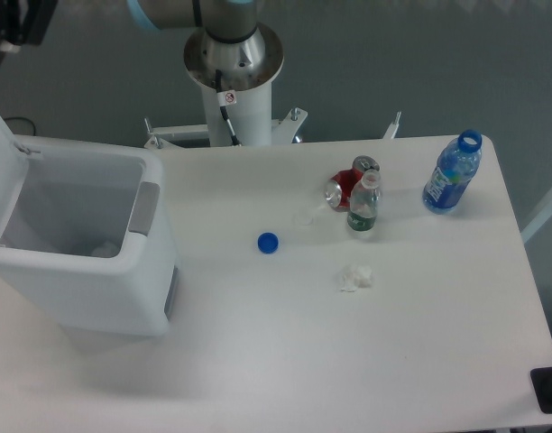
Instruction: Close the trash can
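The trash can gapes at the table's left edge; the hand's spread is unreadable.

My bench was white. On it at nine o'clock stood the trash can, lid up. Near the middle lay a blue cap. Toward one o'clock a red can lay on its side, touching a small clear bottle. A blue bottle stood capped at two o'clock, and a crumpled tissue lay toward four o'clock.
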Available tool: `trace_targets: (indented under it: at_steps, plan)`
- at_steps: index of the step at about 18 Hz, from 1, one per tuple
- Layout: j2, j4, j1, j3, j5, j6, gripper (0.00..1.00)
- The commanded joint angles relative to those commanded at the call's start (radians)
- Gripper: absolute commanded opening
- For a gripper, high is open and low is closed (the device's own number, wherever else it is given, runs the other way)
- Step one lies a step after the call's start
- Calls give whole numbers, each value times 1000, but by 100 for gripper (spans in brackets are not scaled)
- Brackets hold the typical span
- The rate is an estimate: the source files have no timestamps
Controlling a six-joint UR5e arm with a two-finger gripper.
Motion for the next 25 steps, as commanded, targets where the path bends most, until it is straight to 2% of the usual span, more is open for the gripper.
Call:
trace_targets:
  at_steps: [12, 25]
  plan:
    - [-89, 17, -118, 34, 0, 52, 100]
    - [-156, 28, -203, 46, 2, 57, 100]
